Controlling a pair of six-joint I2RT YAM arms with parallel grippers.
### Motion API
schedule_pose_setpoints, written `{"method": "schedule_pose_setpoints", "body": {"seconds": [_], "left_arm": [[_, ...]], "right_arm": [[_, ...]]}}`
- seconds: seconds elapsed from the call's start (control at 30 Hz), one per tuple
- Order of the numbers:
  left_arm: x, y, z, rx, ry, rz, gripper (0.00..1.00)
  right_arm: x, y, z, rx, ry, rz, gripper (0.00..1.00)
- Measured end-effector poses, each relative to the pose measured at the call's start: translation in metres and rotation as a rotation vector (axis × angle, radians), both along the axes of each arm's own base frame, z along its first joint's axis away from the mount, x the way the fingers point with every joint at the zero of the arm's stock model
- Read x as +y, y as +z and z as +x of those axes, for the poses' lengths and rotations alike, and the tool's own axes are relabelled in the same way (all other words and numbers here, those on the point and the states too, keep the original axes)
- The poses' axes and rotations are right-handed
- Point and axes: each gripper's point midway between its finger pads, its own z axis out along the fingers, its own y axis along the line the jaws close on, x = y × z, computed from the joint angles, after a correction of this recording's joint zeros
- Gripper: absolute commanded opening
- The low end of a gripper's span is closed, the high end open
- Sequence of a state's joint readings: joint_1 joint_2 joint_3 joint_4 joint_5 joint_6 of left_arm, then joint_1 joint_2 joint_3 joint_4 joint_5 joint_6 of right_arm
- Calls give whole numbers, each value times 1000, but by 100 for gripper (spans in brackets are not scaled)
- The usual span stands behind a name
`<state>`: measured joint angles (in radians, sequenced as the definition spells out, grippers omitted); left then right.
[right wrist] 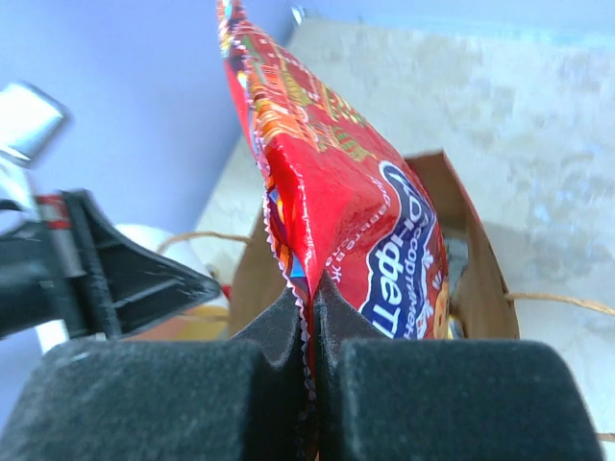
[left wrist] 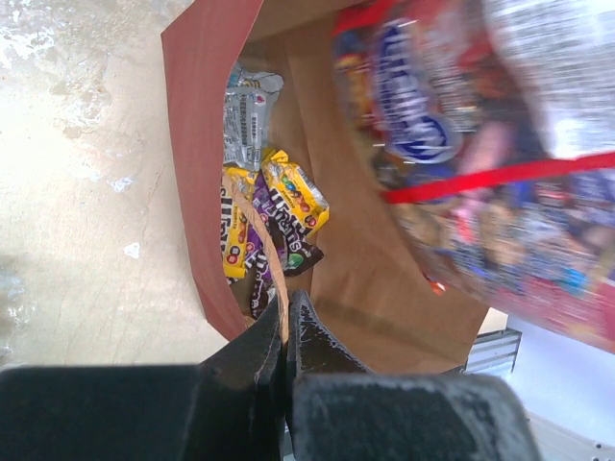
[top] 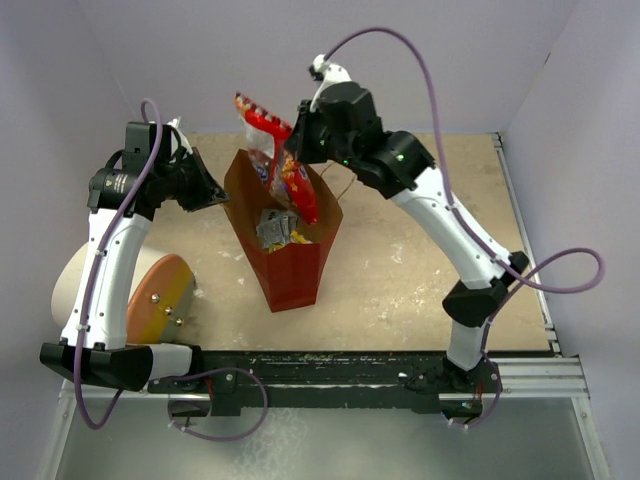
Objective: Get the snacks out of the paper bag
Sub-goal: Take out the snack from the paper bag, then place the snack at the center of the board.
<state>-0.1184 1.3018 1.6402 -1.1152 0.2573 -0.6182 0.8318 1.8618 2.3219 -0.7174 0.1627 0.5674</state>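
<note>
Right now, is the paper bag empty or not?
Not empty: a silver-grey packet and yellow packets lie at the bottom of the paper bag in the left wrist view.

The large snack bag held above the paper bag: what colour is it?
The snack bag is red with a blue logo, clearest in the right wrist view.

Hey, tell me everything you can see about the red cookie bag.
The red cookie bag is shiny plastic film with a blue logo, white lettering and zigzag crimped edges. It hangs tilted over the open mouth of the paper bag; whether its lower end is clear of the rim is unclear. The right gripper is shut on its crimped side seam.
</note>
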Motion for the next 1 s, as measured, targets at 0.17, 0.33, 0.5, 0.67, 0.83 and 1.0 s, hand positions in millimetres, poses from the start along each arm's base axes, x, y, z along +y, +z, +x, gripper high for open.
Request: {"method": "schedule_pose_setpoints", "body": {"seconds": [0.17, 0.33, 0.5, 0.67, 0.83, 1.0], "left_arm": [[0, -1, 0, 2, 0, 0, 0], [0, -2, 2, 8, 0, 1, 0], [0, -4, 3, 13, -1, 2, 0], [-1, -6, 4, 22, -1, 3, 0], [-1, -9, 6, 32, -2, 4, 0], [-2, -12, 8, 43, -5, 2, 0]], "right_arm": [[-28, 77, -9, -166, -44, 95, 0], [-73, 136, -17, -342, -152, 113, 0], [-148, 177, -25, -523, -373, 28, 0], [-234, 188, -37, -604, -675, -132, 0], [-304, 158, -45, -565, -916, -302, 0], [-363, 93, -37, -447, -1088, -456, 0]]}}
